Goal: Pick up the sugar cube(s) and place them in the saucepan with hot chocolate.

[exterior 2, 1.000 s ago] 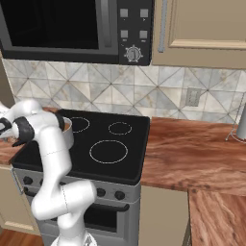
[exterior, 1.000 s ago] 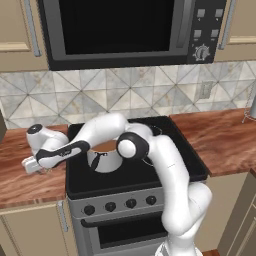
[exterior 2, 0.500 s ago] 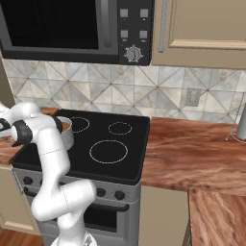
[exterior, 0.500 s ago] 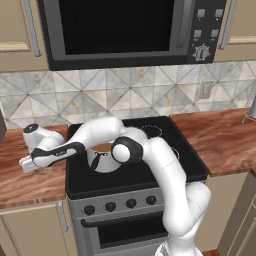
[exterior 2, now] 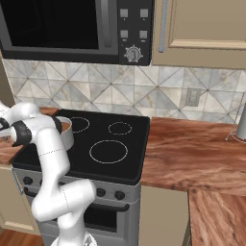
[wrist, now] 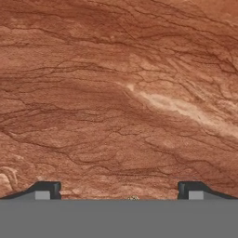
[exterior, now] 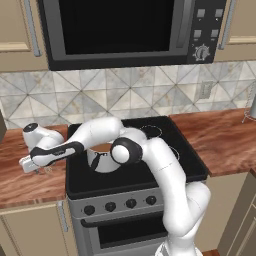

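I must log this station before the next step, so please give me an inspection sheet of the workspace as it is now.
Surface: reddish-brown wood-grain counter left of the black stove; counter continues on the right.
Job's things: saucepan with brown liquid on the stove's front left; a tiny pale speck, possibly the sugar cube, lies between the pincer tips.
Clutter: a metal object at the far right counter edge.
Grippers: pincer open, low over the left counter.
Cables: nothing seen.
Surroundings: microwave above, tiled backsplash, wall outlet, cabinets.

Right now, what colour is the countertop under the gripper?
Reddish-brown with darker wavy veins; the countertop shows best in the hand view.
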You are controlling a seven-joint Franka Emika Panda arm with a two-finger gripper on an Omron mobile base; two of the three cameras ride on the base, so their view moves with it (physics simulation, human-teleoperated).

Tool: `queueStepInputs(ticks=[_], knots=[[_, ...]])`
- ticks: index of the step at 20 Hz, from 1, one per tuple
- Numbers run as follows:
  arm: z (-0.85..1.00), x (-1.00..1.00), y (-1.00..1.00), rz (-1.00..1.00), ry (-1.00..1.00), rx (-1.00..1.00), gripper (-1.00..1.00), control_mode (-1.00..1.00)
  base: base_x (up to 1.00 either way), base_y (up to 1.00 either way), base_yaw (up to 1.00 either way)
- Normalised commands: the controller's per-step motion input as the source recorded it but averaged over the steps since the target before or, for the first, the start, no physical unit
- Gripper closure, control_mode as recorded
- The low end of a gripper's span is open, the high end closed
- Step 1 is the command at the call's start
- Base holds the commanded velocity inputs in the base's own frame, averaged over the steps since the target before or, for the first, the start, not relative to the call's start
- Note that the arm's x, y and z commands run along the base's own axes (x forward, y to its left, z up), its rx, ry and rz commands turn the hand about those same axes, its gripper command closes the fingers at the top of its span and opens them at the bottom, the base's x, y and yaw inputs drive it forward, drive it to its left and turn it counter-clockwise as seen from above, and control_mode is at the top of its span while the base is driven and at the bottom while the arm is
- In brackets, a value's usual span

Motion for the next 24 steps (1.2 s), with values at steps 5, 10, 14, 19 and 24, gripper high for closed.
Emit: queueStepInputs(ticks=[5,10,14,19,24], knots=[[-0.09,-0.09,-0.09,0.00,0.00,0.00,-1.00,-1.00,0.00,0.00,0.00],[-0.02,-0.21,-0.08,0.00,0.00,0.00,-1.00,-1.00,0.00,0.00,0.00],[-0.05,-0.12,-0.04,0.00,0.00,0.00,-1.00,-1.00,0.00,0.00,0.00],[-0.05,0.00,-0.05,0.00,0.00,0.00,-1.00,-1.00,0.00,0.00,0.00],[0.00,0.00,0.00,0.00,0.00,0.00,1.00,-1.00,0.00,0.00,0.00]])
